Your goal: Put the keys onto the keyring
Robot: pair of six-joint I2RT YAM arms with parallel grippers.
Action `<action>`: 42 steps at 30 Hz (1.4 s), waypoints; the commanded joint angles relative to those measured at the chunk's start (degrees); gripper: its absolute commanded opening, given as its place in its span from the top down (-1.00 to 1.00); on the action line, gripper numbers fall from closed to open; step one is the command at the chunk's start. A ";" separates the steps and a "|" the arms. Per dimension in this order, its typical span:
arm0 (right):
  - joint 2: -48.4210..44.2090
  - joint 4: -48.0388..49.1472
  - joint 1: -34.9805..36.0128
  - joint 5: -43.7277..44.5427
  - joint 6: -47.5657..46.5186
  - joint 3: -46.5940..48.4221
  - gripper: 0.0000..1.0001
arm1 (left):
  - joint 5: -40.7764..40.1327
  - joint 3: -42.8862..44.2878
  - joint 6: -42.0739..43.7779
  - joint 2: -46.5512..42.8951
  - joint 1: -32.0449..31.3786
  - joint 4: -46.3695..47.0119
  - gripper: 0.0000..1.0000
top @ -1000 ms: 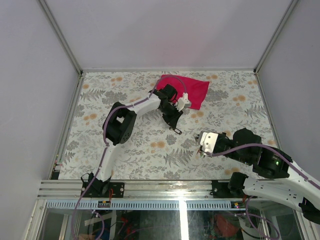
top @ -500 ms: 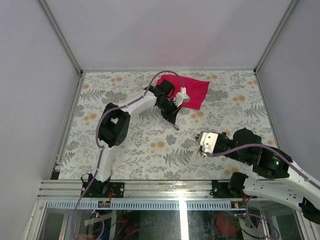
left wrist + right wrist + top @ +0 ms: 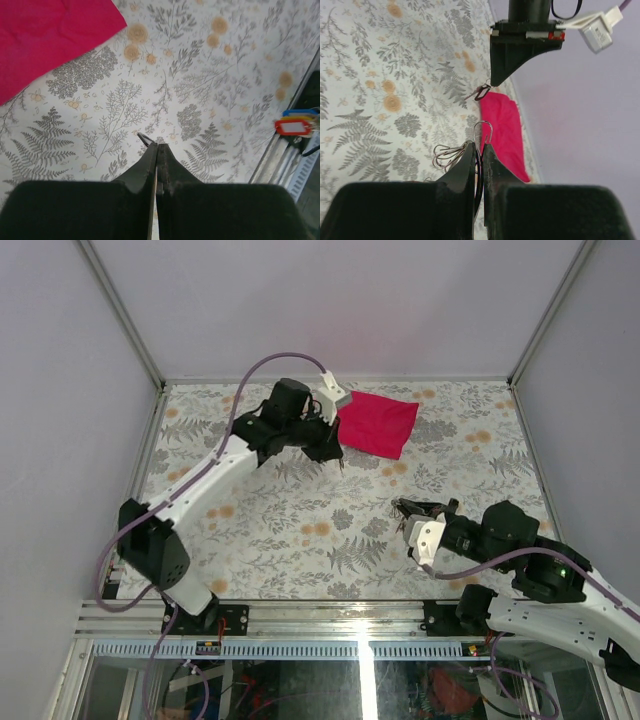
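Left gripper (image 3: pixel 157 147) is pinched fully shut and the right gripper (image 3: pixel 479 147) is closed almost as tight. Each grips something far thinner than its own fingers, and that mismatch is the main hazard. They hang apart over the counter (image 3: pixel 260 530), the left toward the far edge and the right over the near right part. The two pieces would therefore have to meet in mid-air, where a slight misalignment of either wrist would likely make metal glance off metal instead of threading. The red cloth (image 3: pixel 378 423) lies flat at the far edge, just beside the left gripper, and a low pass there could snag and drag it. The connectors, in red, yellow and blue, sit on an arm's mount by the rail at the counter's edge, well apart from both grippers. The keyring (image 3: pixel 483 131) sits in the right gripper, one loop upright above the fingers and more wire splayed to the side. Squeezed wire can twist or spring free, and I cannot tell which way its split end faces. Smallest is what looks like a key (image 3: pixel 481 92) at the left gripper's tips, held by very little. A nudge against the ring could rotate it or drop it onto the patterned counter, where it would be hard to spot.
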 commanded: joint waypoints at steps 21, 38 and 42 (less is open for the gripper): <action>16.27 8.02 0.08 -5.04 0.48 11.47 1.00 | -30.41 -6.76 -34.73 -25.48 -15.39 8.70 1.00; 24.20 11.23 0.07 0.63 1.49 14.44 1.00 | -37.82 -5.16 -38.17 -24.86 -20.78 5.17 1.00; 24.72 12.37 0.07 2.68 1.82 14.13 1.00 | -38.51 -4.60 -38.43 -24.33 -21.78 4.92 1.00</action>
